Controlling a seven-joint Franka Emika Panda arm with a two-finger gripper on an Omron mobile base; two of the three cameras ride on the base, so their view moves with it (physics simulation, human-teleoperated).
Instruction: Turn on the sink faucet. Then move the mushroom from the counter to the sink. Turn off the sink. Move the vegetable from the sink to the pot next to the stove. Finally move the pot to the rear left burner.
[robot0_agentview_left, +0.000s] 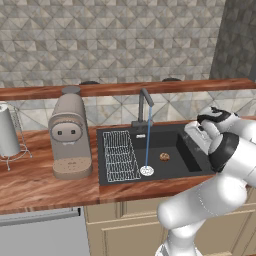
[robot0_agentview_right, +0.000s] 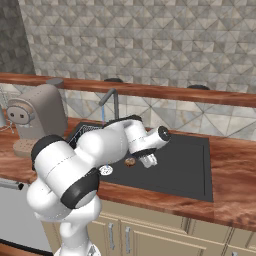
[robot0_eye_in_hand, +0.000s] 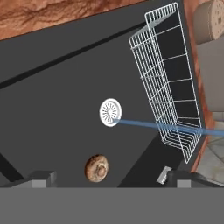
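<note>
Mushroom (robot0_eye_in_hand: 96, 167) is lying on the dark floor of the sink (robot0_agentview_left: 185, 131), near the white drain (robot0_eye_in_hand: 110, 112) and apart from it. Water (robot0_agentview_left: 148, 142) is running from the faucet (robot0_agentview_left: 144, 105) in a thin blue stream onto the drain. The gripper (robot0_eye_in_hand: 109, 178) is hanging over the basin with its jaws spread wide, holding nothing and touching nothing; the mushroom is sitting below, between the fingertips (robot0_eye_in_hand: 43, 177). A wire rack (robot0_agentview_left: 120, 155) is standing along the basin's side by the coffee machine (robot0_agentview_left: 70, 135).
</note>
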